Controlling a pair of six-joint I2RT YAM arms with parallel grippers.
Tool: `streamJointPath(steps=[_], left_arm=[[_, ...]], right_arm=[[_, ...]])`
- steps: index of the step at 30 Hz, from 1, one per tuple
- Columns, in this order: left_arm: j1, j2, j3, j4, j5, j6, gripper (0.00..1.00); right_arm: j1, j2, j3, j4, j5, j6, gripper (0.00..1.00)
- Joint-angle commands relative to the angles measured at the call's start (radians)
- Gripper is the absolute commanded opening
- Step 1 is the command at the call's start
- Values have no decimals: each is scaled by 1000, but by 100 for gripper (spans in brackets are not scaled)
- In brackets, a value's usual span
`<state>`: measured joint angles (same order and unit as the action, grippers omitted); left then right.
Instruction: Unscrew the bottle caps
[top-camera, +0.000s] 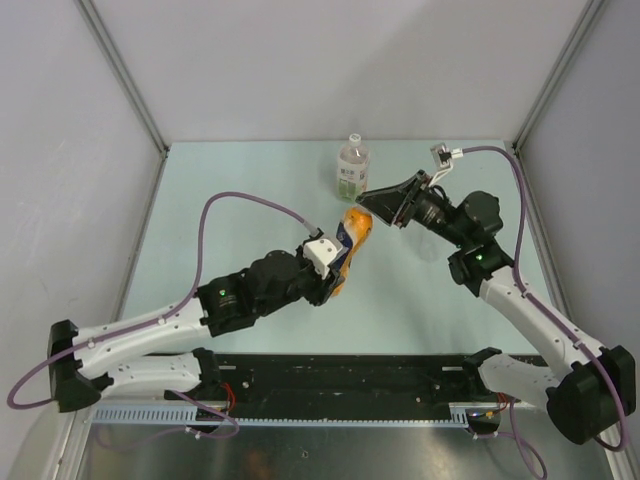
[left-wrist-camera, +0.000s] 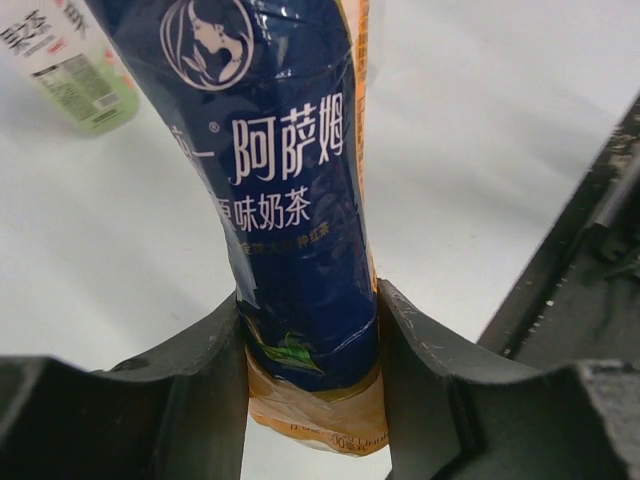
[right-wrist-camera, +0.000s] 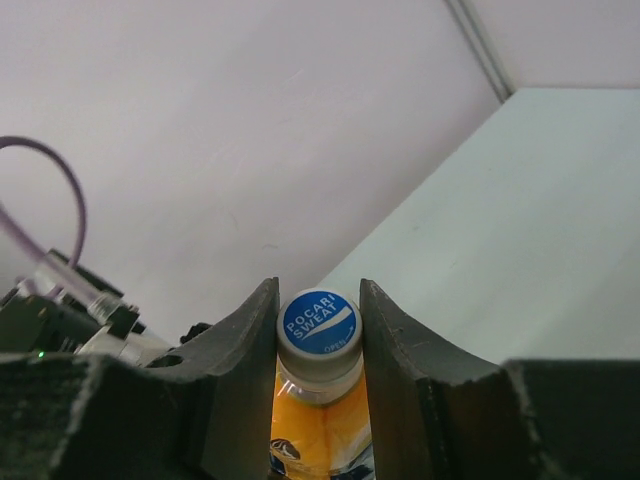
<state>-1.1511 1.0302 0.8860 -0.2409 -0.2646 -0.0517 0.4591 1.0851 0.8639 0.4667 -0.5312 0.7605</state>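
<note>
Right wrist view: right hand (right-wrist-camera: 318, 305) pinches the blue Pocari Sweat cap (right-wrist-camera: 319, 325), aligned with the long axis of the tilted milk-tea bottle (left-wrist-camera: 290, 200); left hand (left-wrist-camera: 310, 320) clamps its lower body.

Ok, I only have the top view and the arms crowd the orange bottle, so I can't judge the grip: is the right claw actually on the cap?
Observer: Yes. In the right wrist view the right claw is shut on the cap, one finger against each side.
Operator: Where does the left one grip?
Observer: The left claw clamps the bottle near its lower end, at the bottom edge of a dark blue label.
Operator: Anything readable on the cap?
Observer: Its blue top reads Pocari Sweat, with a small OPEN mark.
</note>
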Motion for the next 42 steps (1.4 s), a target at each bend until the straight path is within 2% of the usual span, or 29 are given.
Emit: streamJointPath(steps=[1,7,18,23,28,29,30,31,33,34,35,37,42], left_arm=[[-23,-65,-26,115,415,101,33],[-1,-122,-47,159,647,100,34],[55,-177,-74,230,1034,89,34],[76,-206,-102,235,1029,79,33],[88,-226,-145,236,896,69,31],[88,-226,-151,235,855,67,31],[90,-225,-159,235,819,66,31],[90,-223,-166,235,785,66,31],[91,-217,-177,235,727,66,30],[92,-212,-181,235,703,65,30],[92,-207,-184,235,683,65,30],[93,-193,-187,235,648,66,30],[92,-151,-178,211,509,60,31]], right_arm=[[3,-19,-7,142,-93,5,0],[0,-37,-23,222,-151,21,0],[-15,-30,-86,546,-281,166,0],[-29,-35,-89,550,-277,173,0],[-48,-49,-89,499,-263,149,1],[-51,-53,-89,492,-263,146,8],[-53,-57,-89,487,-259,142,21],[-56,-62,-90,478,-252,136,35],[-60,-75,-89,435,-212,128,71],[-63,-85,-90,404,-185,123,84],[-66,-95,-90,375,-160,116,92],[-70,-118,-88,311,-106,98,97],[-68,-169,-74,135,40,44,99]])
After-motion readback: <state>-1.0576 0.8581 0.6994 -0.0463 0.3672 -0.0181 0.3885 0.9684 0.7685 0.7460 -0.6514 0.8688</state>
